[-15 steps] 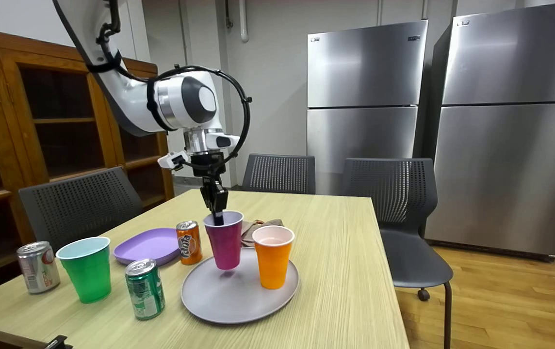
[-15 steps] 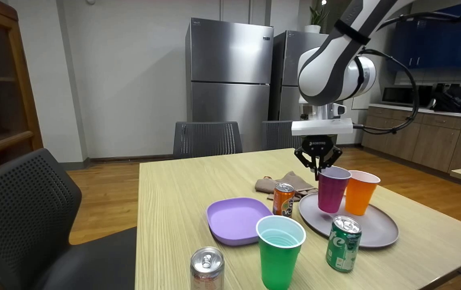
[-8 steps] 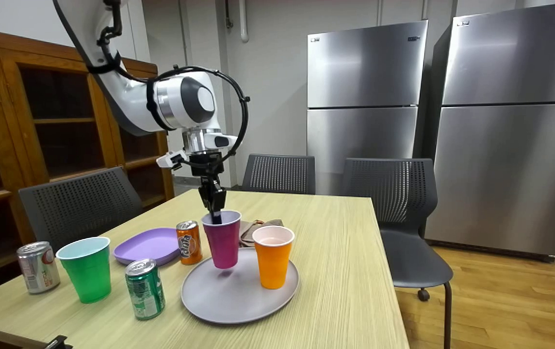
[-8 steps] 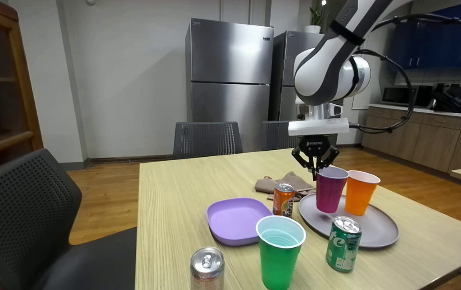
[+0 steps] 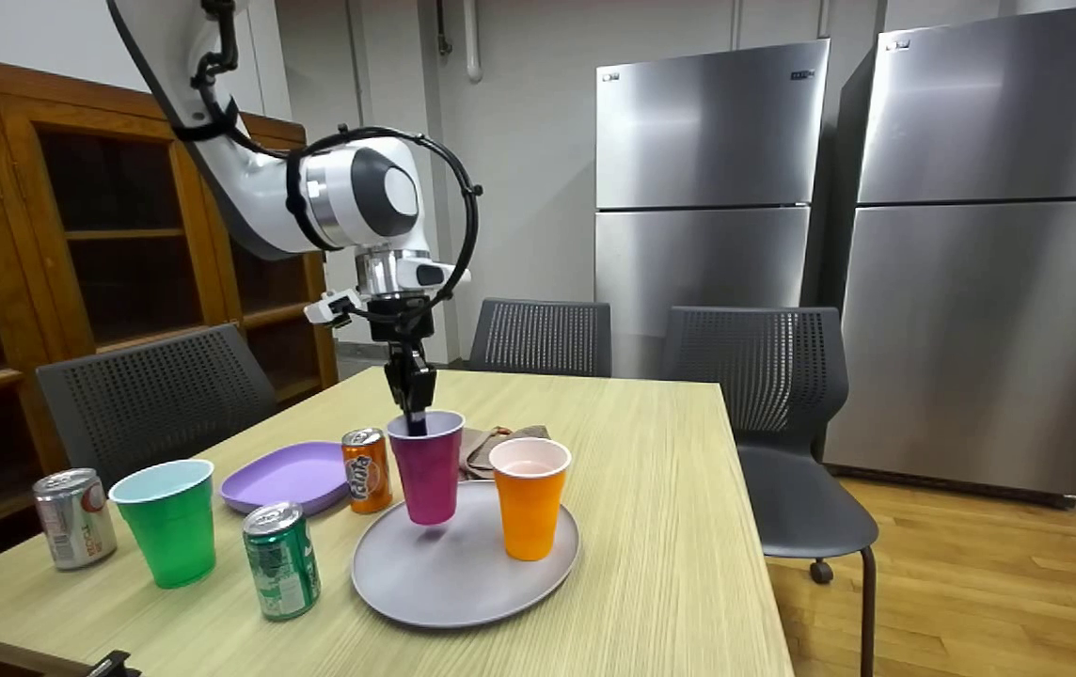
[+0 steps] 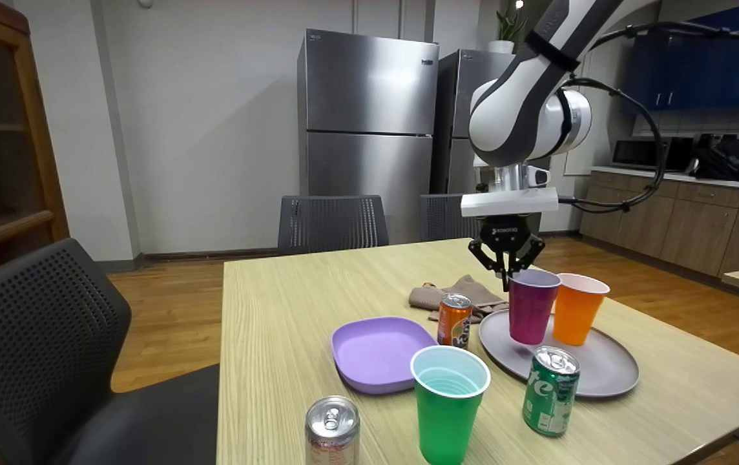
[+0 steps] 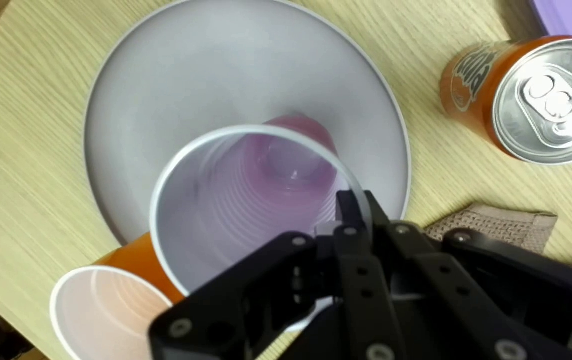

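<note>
"What's different?"
"The magenta cup (image 5: 426,475) is slightly lower over the gray plate (image 5: 463,590) and, in an exterior view, closer to the Fanta can (image 5: 366,472)."
"And the gripper (image 5: 416,422)?"
"It has shifted along."

In an exterior view, an orange can (image 6: 454,321) stands just beside the lavender plate (image 6: 376,355). A green cup (image 6: 448,420) and silver can (image 6: 333,431) stand in front of it, a refrigerator (image 6: 369,97) well behind.

in an exterior view, the rear cup (image 5: 427,481) was over the plate (image 5: 444,592), left of the front cup (image 5: 531,517) and right of the fanta can (image 5: 369,475).
</note>
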